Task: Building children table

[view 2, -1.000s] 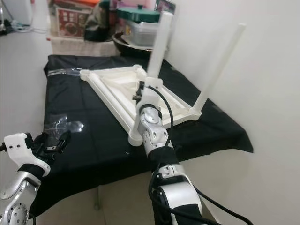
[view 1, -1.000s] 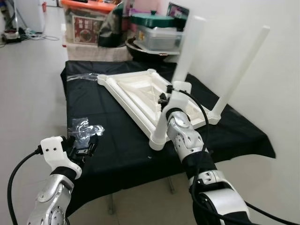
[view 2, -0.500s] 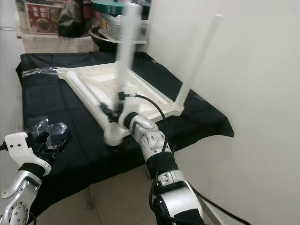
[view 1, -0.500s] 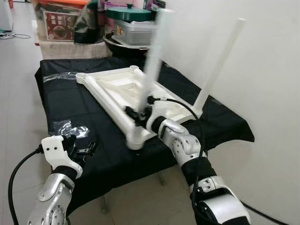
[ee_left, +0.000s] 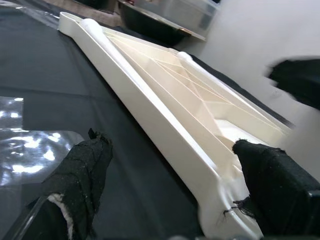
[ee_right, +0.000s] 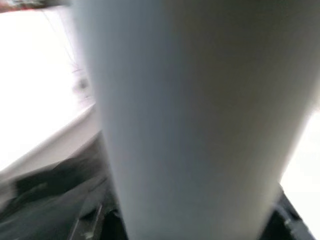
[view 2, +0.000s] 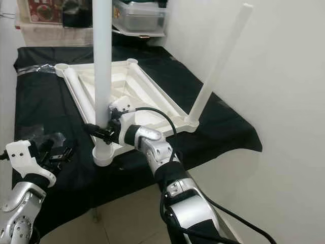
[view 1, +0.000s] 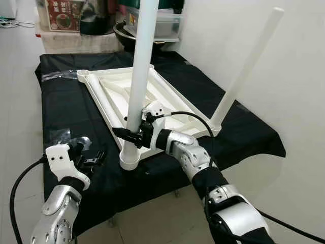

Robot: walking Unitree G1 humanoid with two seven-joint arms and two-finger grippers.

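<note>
A white children's table top (view 1: 104, 104) lies upside down on a black-clothed table (view 1: 66, 101). One white leg (view 1: 248, 68) stands in its near right corner. A second white leg (view 1: 141, 61) stands upright in the near left corner socket (view 1: 129, 160). My right gripper (view 1: 133, 135) is shut on this leg just above the socket, and the leg (ee_right: 200, 120) sits very close in the right wrist view. My left gripper (view 1: 89, 158) hovers open over the cloth to the left of that socket. Its black fingers (ee_left: 82, 172) are spread, with the table top's rail (ee_left: 165, 125) beyond them.
A crumpled clear plastic bag (view 1: 63, 135) lies on the cloth by my left gripper. Storage boxes (view 1: 66, 15) and a dark pan (view 1: 124, 33) stand behind the table. A white wall (view 1: 289, 101) runs close along the right. Bare floor lies in front and to the left.
My right gripper turned and shifted on the leg in the near left corner socket, where it still stands upright. The camera shifted. The left gripper stayed put.
</note>
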